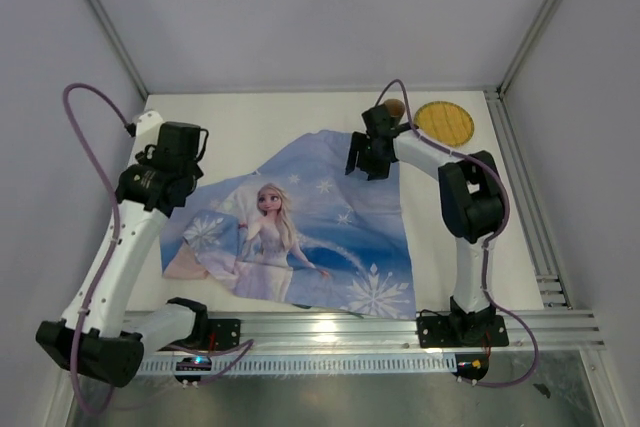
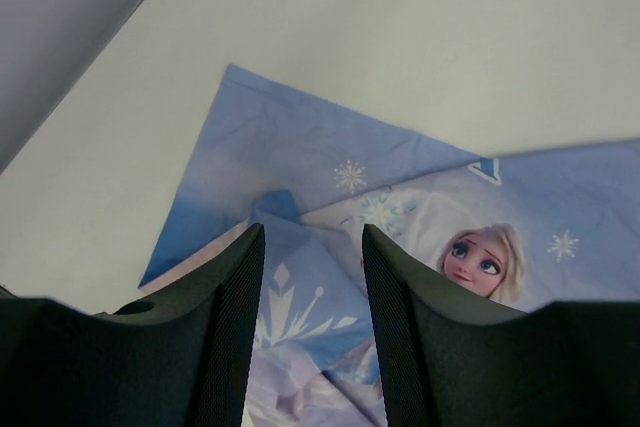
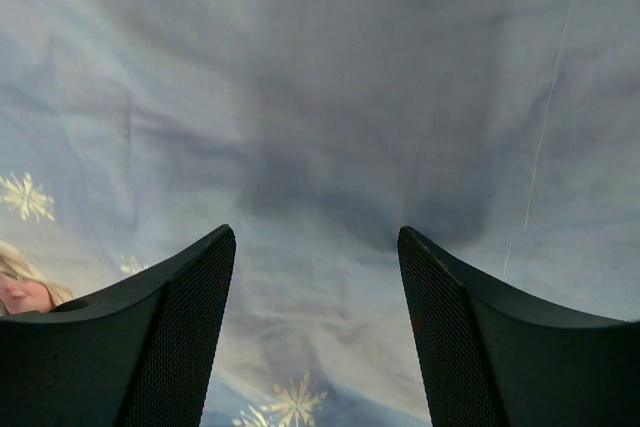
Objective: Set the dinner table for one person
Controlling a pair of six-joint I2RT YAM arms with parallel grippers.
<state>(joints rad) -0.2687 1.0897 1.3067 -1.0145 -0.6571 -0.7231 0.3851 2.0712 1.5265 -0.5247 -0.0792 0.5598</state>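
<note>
We see the dinner table [image 1: 270,122] as a white matte top filling the middle of the overhead view, with a silver rail [image 1: 330,327] along its near edge where both arms are bolted. A blue printed cloth [image 1: 300,237] lies rumpled across the table's centre and near half. Its left end is folded over itself and one corner points toward the far left.

At the far right of the table, clear of the cloth, sits a round yellow mat [image 1: 444,122]. A small brown thing [image 1: 396,107] is just beside it, but we cannot tell what that is.

The right gripper [image 3: 315,237] hangs over the cloth's far right edge. Its fingers [image 3: 185,327] are spread wide with nothing between them.

The left gripper [image 2: 313,232] is poised above the cloth's folded left end. Its fingers [image 2: 235,317] are parted by a narrower gap and are likewise empty.
</note>
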